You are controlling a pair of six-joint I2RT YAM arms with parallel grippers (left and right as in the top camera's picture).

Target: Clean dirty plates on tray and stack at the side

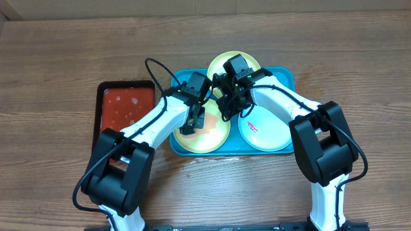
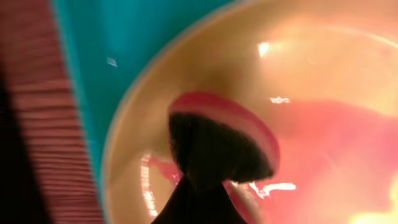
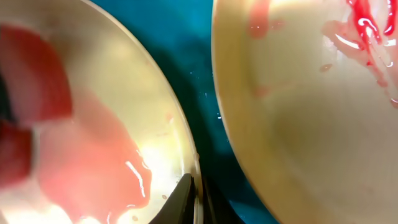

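Note:
The turquoise tray (image 1: 286, 77) holds three plates. A yellow-green plate (image 1: 212, 138) with a wet red film lies front left, another yellow-green plate (image 1: 247, 59) lies at the back, and a pale blue plate (image 1: 270, 131) with a red smear lies at the right. My left gripper (image 1: 191, 125) is shut on a dark pad with a red-stained edge (image 2: 217, 149), pressed on the front-left plate (image 2: 323, 74). My right gripper (image 1: 225, 114) is shut on that plate's rim (image 3: 194, 168), one finger on each side (image 3: 198, 196). A second plate with red smears (image 3: 311, 112) lies beside it.
A smaller black-rimmed red tray (image 1: 126, 106) with wet red content sits left of the turquoise tray. The wooden table (image 1: 64, 51) surrounds both. In the left wrist view the turquoise tray floor (image 2: 124, 56) shows left of the plate. Both arms come close together over the tray's middle.

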